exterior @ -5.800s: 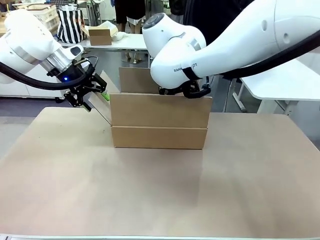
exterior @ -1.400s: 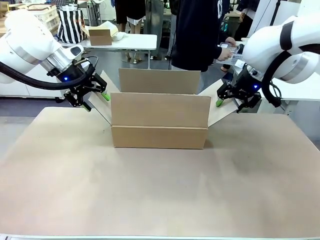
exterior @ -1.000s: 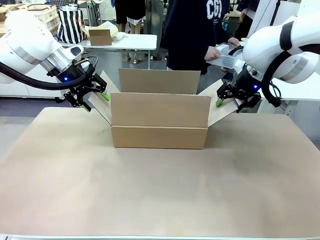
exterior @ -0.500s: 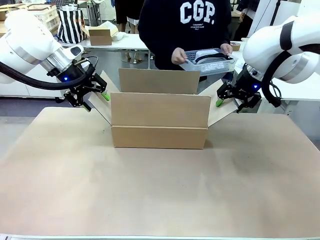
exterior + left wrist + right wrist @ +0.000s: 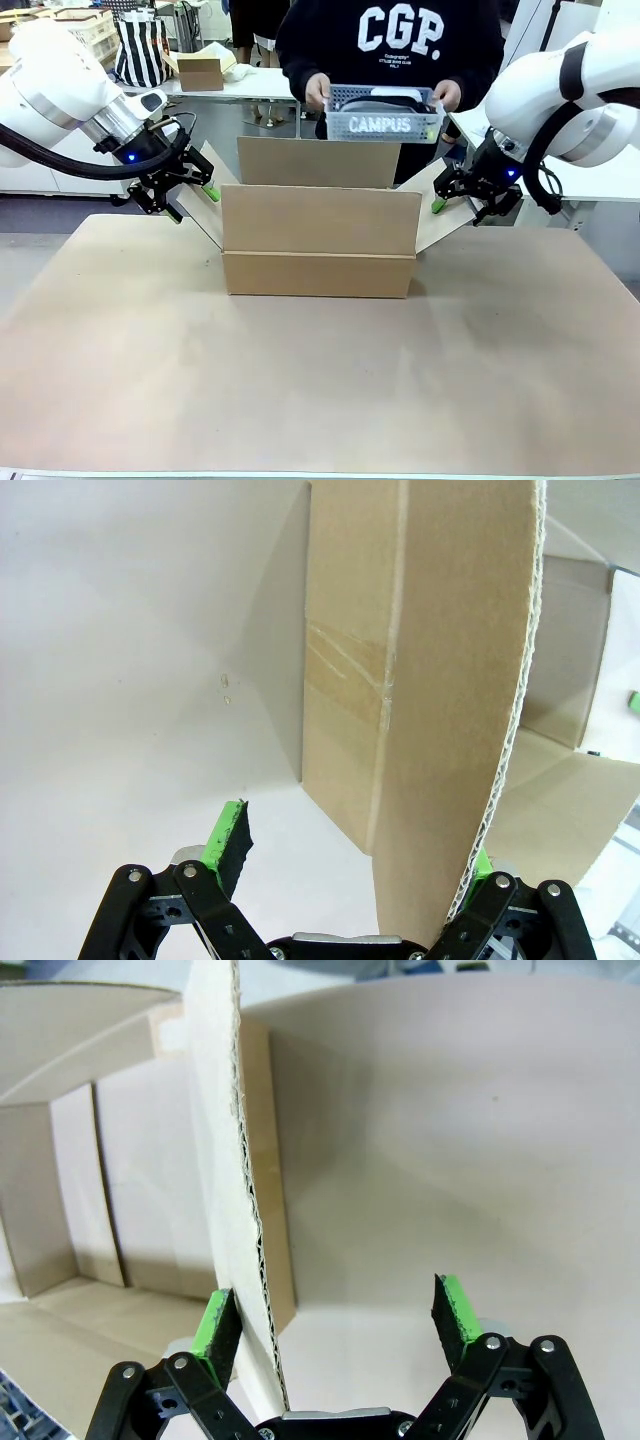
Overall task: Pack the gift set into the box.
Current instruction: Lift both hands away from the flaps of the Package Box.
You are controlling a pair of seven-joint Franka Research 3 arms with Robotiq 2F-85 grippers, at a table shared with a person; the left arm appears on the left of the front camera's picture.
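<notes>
The box [image 5: 320,245] stands open mid-table, its four flaps up or splayed. My left gripper [image 5: 193,200] is open astride the left flap; in the left wrist view that flap [image 5: 450,680] runs between the fingers of the left gripper [image 5: 355,850], close to the right pad. My right gripper [image 5: 458,208] is open astride the right flap [image 5: 215,1110], which lies against the left pad of the right gripper [image 5: 335,1320]. A person behind the box holds the gift set [image 5: 385,115], a grey basket marked CAMPUS, in both hands above the far flap.
The brown table top [image 5: 320,380] stretches wide in front of the box. Behind the person, a far table holds a small brown carton [image 5: 200,70] with a striped bag [image 5: 140,45] beside it. A white table [image 5: 590,160] stands at the right.
The right arm swung from over the box to the right flap. The person then stepped in behind the box and brought the gift set over the far flap. The left arm stayed still.
</notes>
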